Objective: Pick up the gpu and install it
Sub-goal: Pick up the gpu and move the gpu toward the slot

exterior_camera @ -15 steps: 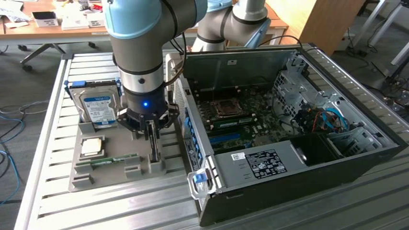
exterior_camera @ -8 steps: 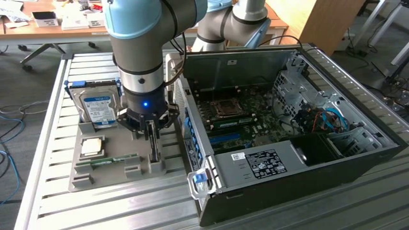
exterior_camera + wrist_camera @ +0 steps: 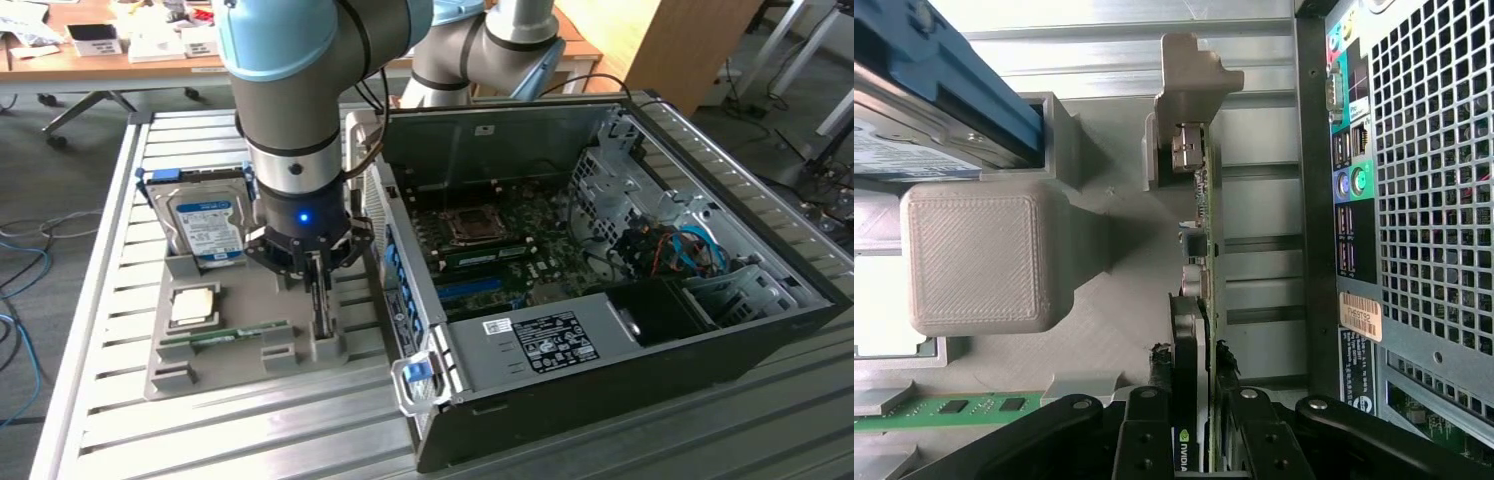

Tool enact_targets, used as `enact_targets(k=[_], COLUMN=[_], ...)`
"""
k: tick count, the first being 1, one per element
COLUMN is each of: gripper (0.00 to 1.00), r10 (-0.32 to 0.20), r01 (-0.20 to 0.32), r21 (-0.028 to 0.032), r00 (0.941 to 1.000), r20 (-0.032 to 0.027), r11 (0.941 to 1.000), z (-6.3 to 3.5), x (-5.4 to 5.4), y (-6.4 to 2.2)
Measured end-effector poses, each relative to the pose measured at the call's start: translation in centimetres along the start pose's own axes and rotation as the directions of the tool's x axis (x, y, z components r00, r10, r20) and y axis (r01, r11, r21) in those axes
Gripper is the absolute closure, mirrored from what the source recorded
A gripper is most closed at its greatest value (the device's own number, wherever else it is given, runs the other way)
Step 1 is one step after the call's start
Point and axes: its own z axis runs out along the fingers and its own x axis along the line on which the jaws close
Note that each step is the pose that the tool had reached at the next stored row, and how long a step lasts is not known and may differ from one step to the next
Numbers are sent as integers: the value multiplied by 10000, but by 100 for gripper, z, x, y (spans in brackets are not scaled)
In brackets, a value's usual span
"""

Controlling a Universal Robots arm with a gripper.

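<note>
Hand (image 3: 1197, 400) pinched the gpu (image 3: 1206, 260) by its edge, fingers (image 3: 1149, 420) pressed on both faces. Grasp step, I judged: the card stood on edge in the tray (image 3: 227, 372) slot on the desk (image 3: 200, 440), beside the case (image 3: 641, 350), not yet lifted. Freeing it called for a straight pull. Thin green board, dark cooler, silvery bracket.

The green circuit-board gpu card (image 3: 1206, 250) stands on edge along the grey printed tray's (image 3: 247, 372) edge nearest the black open computer case (image 3: 641, 390). The case's perforated metal wall (image 3: 1434, 200) rises just beside it, leaving a narrow gap. On the card's other side, bare tray floor lies open up to a grey printed block (image 3: 974, 255) and the upright blue-labelled hard drive (image 3: 207, 225).
</note>
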Motion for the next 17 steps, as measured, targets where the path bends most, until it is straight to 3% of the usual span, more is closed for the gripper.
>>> enact_targets(k=[17], gripper=[73], r10=[0], r01=[0], r21=[0], r00=[10000], r20=[1], r11=[10000], z=[-23], x=[-1], y=[1])
